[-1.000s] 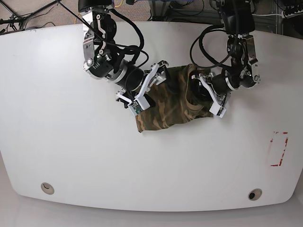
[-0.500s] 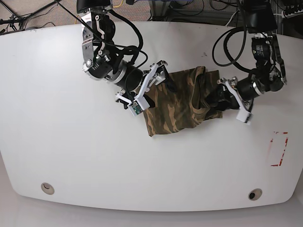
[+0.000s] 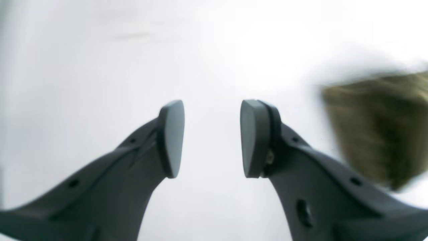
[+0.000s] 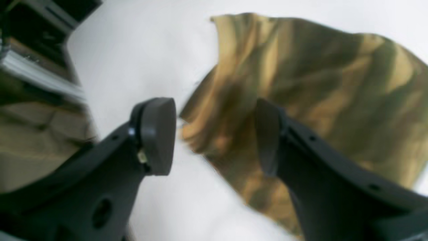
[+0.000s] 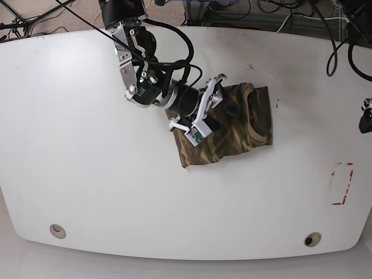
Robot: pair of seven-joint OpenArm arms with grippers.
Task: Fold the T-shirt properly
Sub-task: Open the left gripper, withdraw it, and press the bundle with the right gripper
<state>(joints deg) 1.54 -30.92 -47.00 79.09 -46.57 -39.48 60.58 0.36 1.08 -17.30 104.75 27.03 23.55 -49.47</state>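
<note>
The camouflage T-shirt lies in a compact folded bundle on the white table, right of centre. My right gripper hovers over the shirt's left part. In the right wrist view the right gripper is open; one finger is above the T-shirt and the other above bare table, with the cloth's edge below the gap. In the left wrist view my left gripper is open and empty over bare table, and the T-shirt shows blurred to its right. Only a bit of the left arm shows at the base view's right edge.
A red rectangle outline is marked on the table at the right. Two round holes sit near the front edge. Cables and equipment lie beyond the far edge.
The left arm has let go of the shirt and swung away to the right edge. The right gripper has moved right over the shirt with narrower jaws. The shirt has shifted slightly right.
</note>
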